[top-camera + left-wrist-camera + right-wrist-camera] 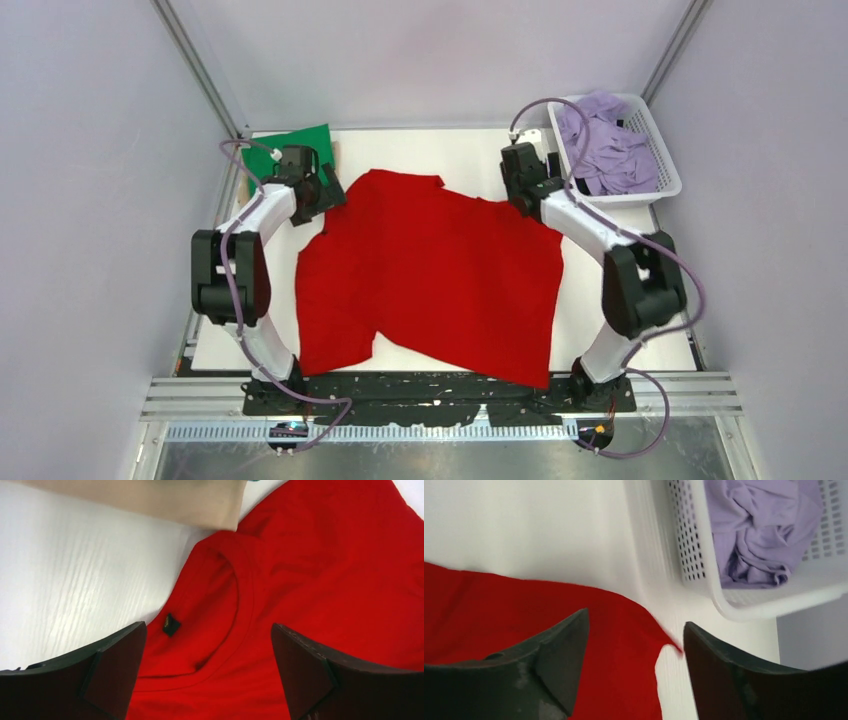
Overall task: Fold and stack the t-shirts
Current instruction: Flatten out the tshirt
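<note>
A bright red t-shirt [430, 275] lies spread on the white table. My left gripper [322, 195] is open above its collar [240, 605], where a small black label [171, 624] shows. My right gripper [527, 190] is open over the shirt's far right corner [634, 630]. A green t-shirt [300, 145] lies folded at the far left; a beige t-shirt [165, 500] shows under it in the left wrist view. Pale lavender t-shirts [605, 150] lie crumpled in the basket, also in the right wrist view [759, 535].
The white mesh basket [665, 165] stands at the far right corner, close to my right gripper; its rim shows in the right wrist view [774, 605]. Grey walls enclose the table on three sides.
</note>
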